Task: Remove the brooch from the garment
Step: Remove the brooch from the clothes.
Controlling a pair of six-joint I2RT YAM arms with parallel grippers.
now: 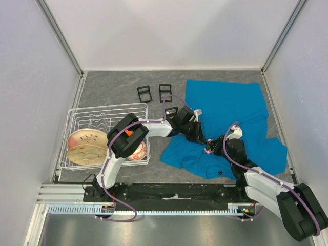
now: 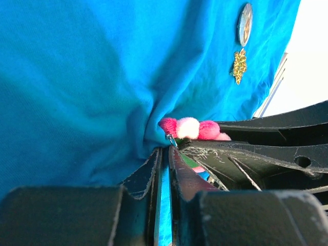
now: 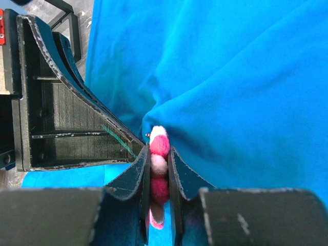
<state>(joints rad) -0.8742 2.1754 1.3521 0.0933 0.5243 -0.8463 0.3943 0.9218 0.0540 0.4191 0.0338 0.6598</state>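
The teal garment (image 1: 230, 107) lies rumpled on the right half of the grey table (image 1: 118, 82), close beside the wire rack (image 1: 108, 105) of plates (image 1: 87, 139) at the left. At the garment's near fold, the left gripper (image 2: 164, 154) is squeezed tight on a pleat of cloth. The right gripper (image 3: 158, 154) is clamped on the pink-and-white pom-pom brooch (image 3: 159, 146), which sits against the puckered fabric. Farther along the shirt are a round badge (image 2: 245, 24) and a gold pin (image 2: 239, 65).

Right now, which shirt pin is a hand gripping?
The pink-and-white pom-pom brooch, in the right hand; the round silver pin and gold glitter pin hang free.
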